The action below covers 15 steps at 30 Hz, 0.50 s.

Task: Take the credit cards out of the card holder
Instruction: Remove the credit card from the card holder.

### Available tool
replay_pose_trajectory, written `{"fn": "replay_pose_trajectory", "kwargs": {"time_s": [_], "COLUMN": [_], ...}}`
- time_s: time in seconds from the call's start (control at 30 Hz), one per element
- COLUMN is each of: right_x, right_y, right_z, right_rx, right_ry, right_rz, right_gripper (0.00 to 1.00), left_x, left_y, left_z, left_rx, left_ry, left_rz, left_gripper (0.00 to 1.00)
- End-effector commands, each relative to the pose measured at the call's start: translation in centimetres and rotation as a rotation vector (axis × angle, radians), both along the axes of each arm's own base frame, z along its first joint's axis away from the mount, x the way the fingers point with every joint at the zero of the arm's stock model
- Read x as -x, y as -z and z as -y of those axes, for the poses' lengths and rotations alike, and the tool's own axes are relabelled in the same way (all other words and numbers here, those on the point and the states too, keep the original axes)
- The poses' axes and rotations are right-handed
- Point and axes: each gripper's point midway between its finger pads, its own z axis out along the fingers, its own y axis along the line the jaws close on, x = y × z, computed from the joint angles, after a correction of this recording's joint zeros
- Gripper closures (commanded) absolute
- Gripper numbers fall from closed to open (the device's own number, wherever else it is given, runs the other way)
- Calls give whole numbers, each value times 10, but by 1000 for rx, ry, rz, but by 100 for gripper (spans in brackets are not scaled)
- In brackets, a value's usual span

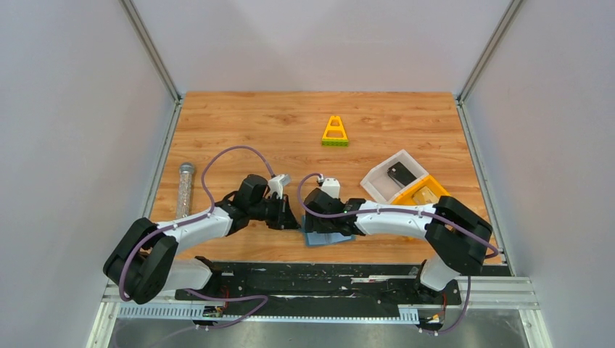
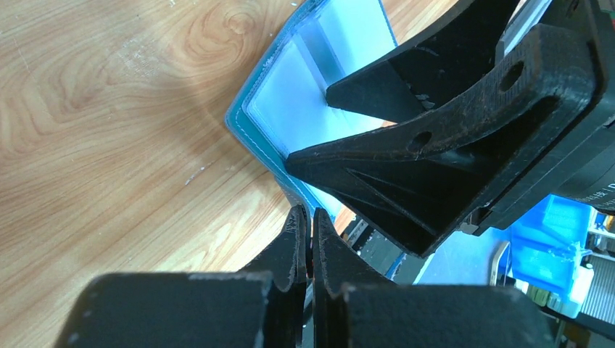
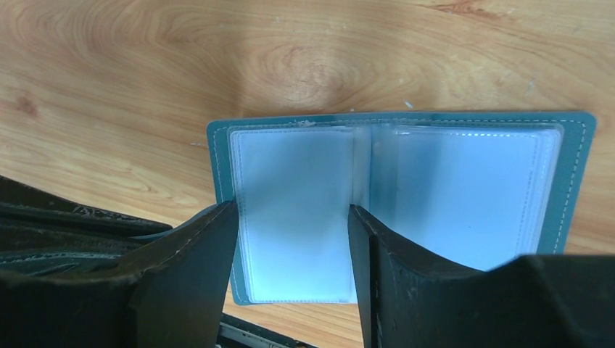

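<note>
Seen from above, the flat slate-blue bifold card holder (image 1: 328,238) lay open on the wood-grain table (image 1: 239,123) beneath both arms. The left gripper (image 1: 289,217) was at the holder's left edge and the right gripper (image 1: 313,214) just over it. A dark grey-black credit card (image 1: 400,173) sat in a white plastic bin (image 1: 378,176), well off to the holder's right and beyond it. The left wrist camera showed the left pincer closed, with its tips against the holder's edge; whether they nipped the cover could not be told. The right wrist camera showed the right pincer parted and empty, its fingers (image 3: 207,246) straddling one clear-sleeved panel where no card could be made out. The work appeared to be at the search for another card. The next move would likely call for steadying the cover and finding a card edge to pinch.
</note>
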Motion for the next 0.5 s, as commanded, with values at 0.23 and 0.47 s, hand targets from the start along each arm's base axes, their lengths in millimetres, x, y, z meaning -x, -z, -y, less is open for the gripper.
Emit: {"fn": "replay_pose_trajectory", "kwargs": {"time_s": [0.23,0.47], "right_x": [-7,-9], "right_y": [3,-6], "right_z": [21,36], "right_rx": [142,169], "right_ry": [98,146], "right_rz": [46,72], "right_gripper": [43,46], "left_x": [-2,-2], "left_y": [-15,-13], "left_z": [3,1], "left_rx": [37,21], "left_ry": [8,3], "left_rz": [46,50], "left_gripper": [100,100]}}
